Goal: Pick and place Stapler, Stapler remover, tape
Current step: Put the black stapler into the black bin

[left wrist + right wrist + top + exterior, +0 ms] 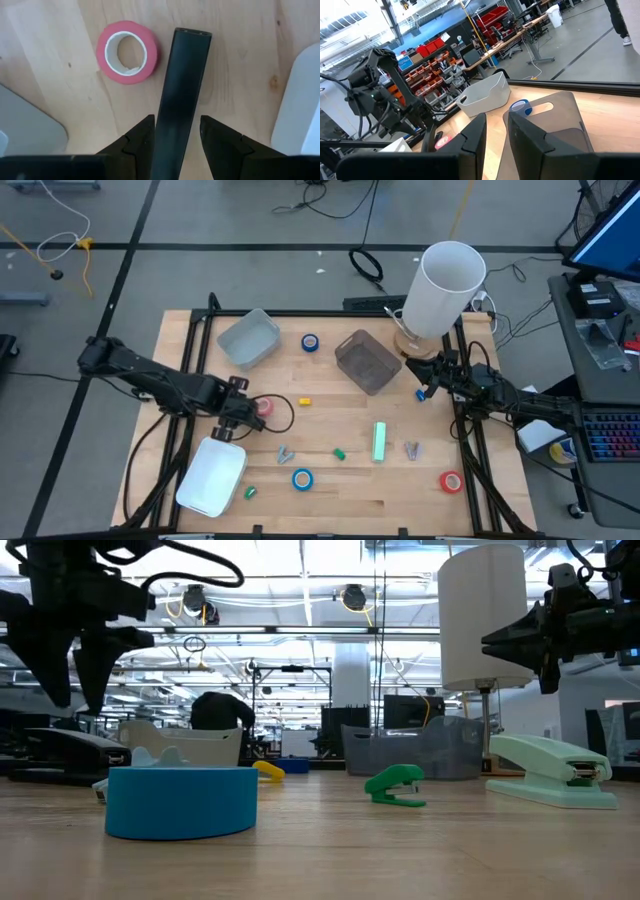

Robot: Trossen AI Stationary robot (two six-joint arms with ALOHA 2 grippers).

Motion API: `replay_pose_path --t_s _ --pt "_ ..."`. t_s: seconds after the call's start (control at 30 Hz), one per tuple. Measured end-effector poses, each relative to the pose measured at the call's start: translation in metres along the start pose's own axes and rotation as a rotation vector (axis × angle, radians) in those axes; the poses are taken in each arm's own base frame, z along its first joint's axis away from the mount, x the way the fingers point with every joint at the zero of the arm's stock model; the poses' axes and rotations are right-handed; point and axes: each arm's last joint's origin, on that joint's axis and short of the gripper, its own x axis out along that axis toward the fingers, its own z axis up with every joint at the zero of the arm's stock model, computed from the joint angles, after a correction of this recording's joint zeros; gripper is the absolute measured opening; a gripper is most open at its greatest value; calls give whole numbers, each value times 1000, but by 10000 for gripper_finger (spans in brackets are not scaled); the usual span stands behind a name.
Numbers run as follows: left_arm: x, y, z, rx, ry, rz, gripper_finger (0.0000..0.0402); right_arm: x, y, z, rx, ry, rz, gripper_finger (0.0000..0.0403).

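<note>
My left gripper [238, 418] [177, 117] is over the table's left middle, open above a long black stapler [182, 85]. A pink tape roll [129, 51] [263, 407] lies flat on the wood just beside it. My right gripper [430, 385] [496, 120] hovers at the right side behind the grey bin [365, 362], its fingers slightly apart with nothing between them. A mint stapler [379, 442] [555, 770], two grey staple removers [286, 453] [412, 450], blue tape rolls [310, 342] [302, 478] [180, 802] and a red roll [451, 480] lie on the table. My left gripper holds nothing; its two fingers are parted above the black stapler, one to each side [172, 125]. The fingers point down from above. The whole stapler lies on the table, below the fingertips.
A white bin [248, 338] stands at the far left, and a white tray [212, 475] lies at the near left. A tall white cylinder on a wooden stand [445, 285] rises at the far right. Small yellow [305, 401] and green [340, 452] blocks lie mid-table. Bare wood shows along the near edge.
</note>
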Motion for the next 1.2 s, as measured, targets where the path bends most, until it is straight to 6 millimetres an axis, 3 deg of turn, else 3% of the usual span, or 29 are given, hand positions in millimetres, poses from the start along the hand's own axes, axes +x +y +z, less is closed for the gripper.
replay_pose_path --t_s 0.43,0.77,1.0,1.2 --pt "2 0 1 -166 8 2 159 0 0 0 0 0 0 75" --pt "2 -1 1 -177 14 -41 163 0 0 0 0 0 0 75" --pt "1 2 -3 -168 46 62 236 0 0 0 0 -1 0 75" --pt "1 1 -5 -190 64 32 287 0 0 0 0 -1 1 75"
